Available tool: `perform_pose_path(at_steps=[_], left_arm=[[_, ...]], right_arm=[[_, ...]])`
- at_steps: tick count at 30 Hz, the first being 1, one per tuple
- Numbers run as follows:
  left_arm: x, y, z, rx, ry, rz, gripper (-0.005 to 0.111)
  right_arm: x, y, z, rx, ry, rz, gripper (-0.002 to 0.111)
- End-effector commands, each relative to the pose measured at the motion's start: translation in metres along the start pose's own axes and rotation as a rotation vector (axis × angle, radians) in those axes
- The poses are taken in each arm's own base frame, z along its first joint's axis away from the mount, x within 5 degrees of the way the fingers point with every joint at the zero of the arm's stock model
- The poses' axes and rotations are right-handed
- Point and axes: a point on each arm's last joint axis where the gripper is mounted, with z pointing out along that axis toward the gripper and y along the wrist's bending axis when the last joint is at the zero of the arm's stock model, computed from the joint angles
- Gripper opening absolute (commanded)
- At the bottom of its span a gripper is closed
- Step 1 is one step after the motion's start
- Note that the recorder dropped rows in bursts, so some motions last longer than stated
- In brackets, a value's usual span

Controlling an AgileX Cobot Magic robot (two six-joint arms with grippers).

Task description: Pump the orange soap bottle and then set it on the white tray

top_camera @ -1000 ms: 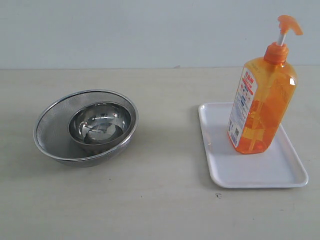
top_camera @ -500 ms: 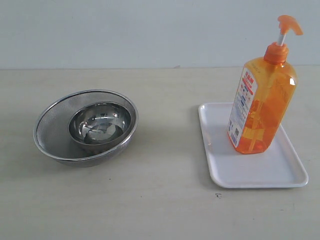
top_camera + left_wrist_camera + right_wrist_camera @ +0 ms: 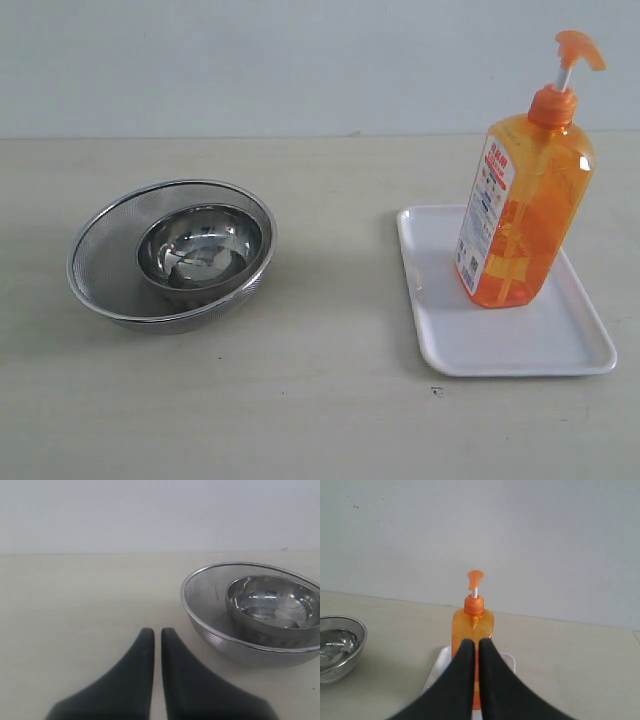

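The orange soap bottle (image 3: 523, 215) stands upright on the white tray (image 3: 500, 340) at the right of the table, its pump head up on the white stem. No arm shows in the exterior view. In the right wrist view, my right gripper (image 3: 476, 642) is shut and empty, hanging in front of the orange soap bottle (image 3: 473, 620) and apart from it; the white tray (image 3: 437, 667) peeks out on both sides of the fingers. My left gripper (image 3: 157, 632) is shut with nothing in it, over bare table beside the strainer.
A round steel bowl (image 3: 200, 245) sits inside a mesh strainer (image 3: 100, 255) at the left of the table. The same mesh strainer (image 3: 210, 615) shows close by in the left wrist view. A pale wall runs behind the table.
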Motion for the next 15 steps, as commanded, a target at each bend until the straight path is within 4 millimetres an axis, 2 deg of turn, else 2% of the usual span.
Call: perform_pose_path(at_steps=[1, 9, 12, 15], left_arm=[[0.001, 0.0, 0.0, 0.0, -0.003, -0.006, 0.005], [0.001, 0.0, 0.0, 0.0, -0.003, -0.006, 0.005], [0.001, 0.0, 0.0, 0.0, -0.003, -0.006, 0.005], [0.001, 0.0, 0.0, 0.0, -0.003, -0.006, 0.005]], right_arm=[[0.0, 0.0, 0.0, 0.004, -0.016, -0.001, 0.0], [-0.001, -0.001, 0.003, 0.014, -0.051, -0.008, 0.0], [0.004, -0.002, 0.013, 0.02, -0.081, -0.012, 0.0], [0.019, -0.003, 0.031, 0.027, -0.104, -0.008, 0.0]])
